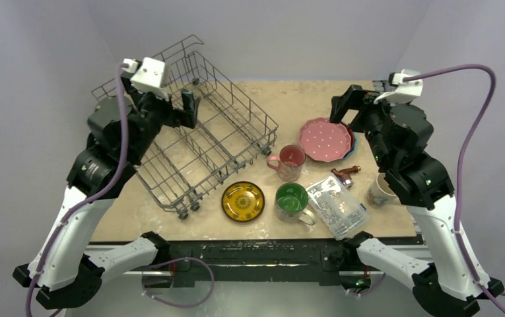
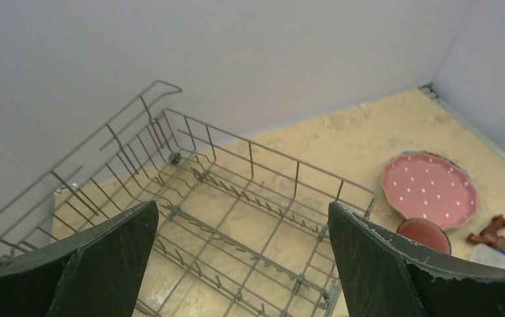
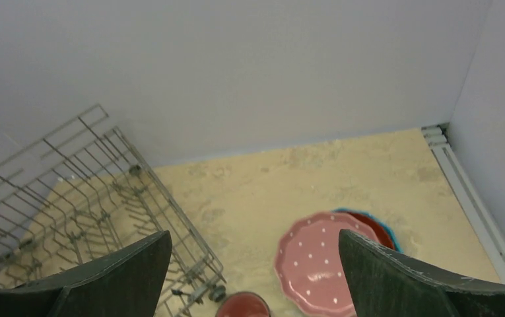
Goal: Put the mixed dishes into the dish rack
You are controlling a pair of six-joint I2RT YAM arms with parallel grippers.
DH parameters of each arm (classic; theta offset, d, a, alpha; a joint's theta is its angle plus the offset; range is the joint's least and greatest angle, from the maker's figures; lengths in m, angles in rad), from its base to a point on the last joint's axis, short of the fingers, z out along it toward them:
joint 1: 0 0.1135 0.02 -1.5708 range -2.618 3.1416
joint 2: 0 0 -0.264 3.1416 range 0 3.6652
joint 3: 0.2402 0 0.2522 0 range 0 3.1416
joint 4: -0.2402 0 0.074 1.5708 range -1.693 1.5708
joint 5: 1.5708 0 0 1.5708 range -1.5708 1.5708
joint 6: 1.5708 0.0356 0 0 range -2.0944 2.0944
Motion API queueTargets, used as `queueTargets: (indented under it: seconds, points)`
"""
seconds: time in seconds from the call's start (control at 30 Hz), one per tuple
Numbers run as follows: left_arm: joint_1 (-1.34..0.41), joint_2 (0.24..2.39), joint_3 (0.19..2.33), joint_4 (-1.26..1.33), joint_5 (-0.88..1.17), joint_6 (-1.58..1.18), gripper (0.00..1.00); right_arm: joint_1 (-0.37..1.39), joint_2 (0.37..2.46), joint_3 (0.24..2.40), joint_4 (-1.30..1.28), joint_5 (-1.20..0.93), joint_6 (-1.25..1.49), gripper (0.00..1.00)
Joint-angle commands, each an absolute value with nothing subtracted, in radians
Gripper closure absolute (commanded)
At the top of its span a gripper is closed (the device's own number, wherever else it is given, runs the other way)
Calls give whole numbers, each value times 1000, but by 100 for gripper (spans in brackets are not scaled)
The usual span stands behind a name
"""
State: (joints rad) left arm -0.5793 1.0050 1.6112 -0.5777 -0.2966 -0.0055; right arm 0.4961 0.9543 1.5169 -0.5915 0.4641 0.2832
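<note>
Left gripper (image 2: 241, 211) spread wide over grey wire dish rack (image 2: 249, 247); right gripper (image 3: 255, 236) gaping, pink white-dotted round plate (image 3: 315, 261) below-right, beige tabletop (image 3: 269, 178) ahead

We see the dish rack (image 1: 239, 92) as thin grey wire with a dull, coated look. The surface (image 1: 269, 99) is mottled beige, stone-like and faintly shiny. The pink dotted plate (image 1: 325, 139), yellow plate (image 1: 243, 201) and green mug (image 1: 292, 198) look glazed and glossy. The box (image 1: 337, 206) is clear plastic. The left fingers (image 2: 381, 264) are dark, matt and rough-edged.
</note>
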Motion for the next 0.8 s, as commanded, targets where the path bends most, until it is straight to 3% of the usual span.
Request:
queueTargets:
  seconds: [0.0, 0.2, 0.33, 0.43, 0.7, 0.77]
  points:
    - [-570, 980, 1506, -510, -188, -64, 0, 492, 939, 1440, -657, 401, 317, 1]
    - [-566, 997, 1356, -454, 64, -171, 0, 492, 867, 1314, -682, 228, 388, 1]
    - [-578, 1002, 1346, -480, 32, -165, 0, 492, 927, 1242, -783, 251, 510, 1]
    - [-580, 964, 1317, -452, -9, -149, 0, 501, 1024, 1214, -846, 137, 508, 1]
    - [-579, 965, 1289, -426, -55, -143, 0, 739, 1138, 1135, -821, 185, 454, 2]
    - [-578, 972, 1290, -428, -52, -141, 0, 801, 1223, 1133, -834, 195, 491, 8]
